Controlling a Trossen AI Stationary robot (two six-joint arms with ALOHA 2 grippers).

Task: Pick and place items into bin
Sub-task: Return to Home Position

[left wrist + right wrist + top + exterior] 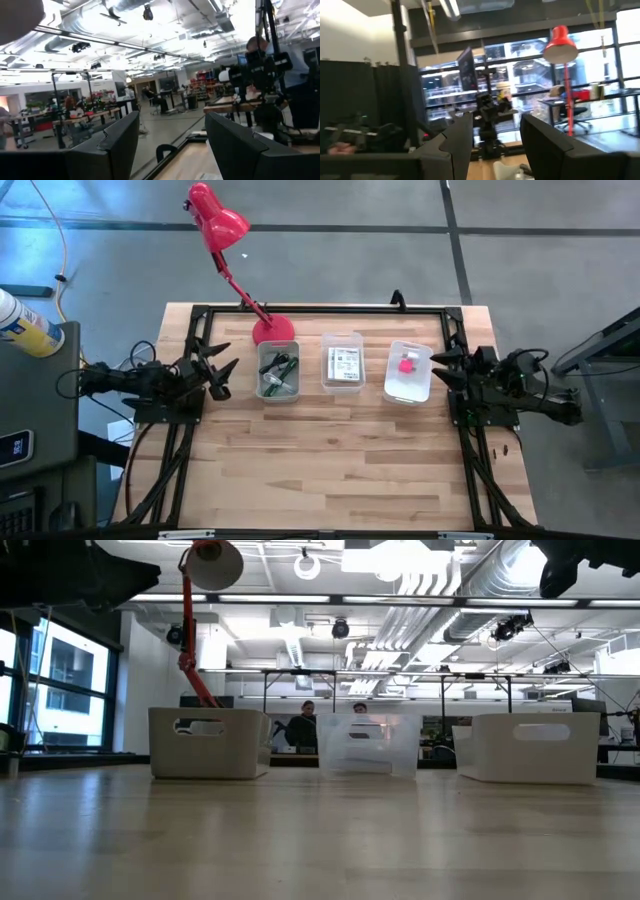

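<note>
Along the worktop's [330, 470] far edge I am watching three bins: the left bin [262, 352] holding small black, green and white items, the transparent bin [343, 340] holding white printed cards [344, 365], the right bin [396, 388] holding a pink cube [406, 365]. The left gripper [226, 376] is hovering at the left edge and the right gripper [437, 370] at the right edge, both with fingers apart.

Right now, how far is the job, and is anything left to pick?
Nearly finished, it seems. Done: small items lie in the left bin, white cards in the transparent bin, a pink cube in the right bin; no loose item shows on the table. In hand: nothing; left pincer and right pincer are open at the table's sides. Left: probably nothing.
</note>
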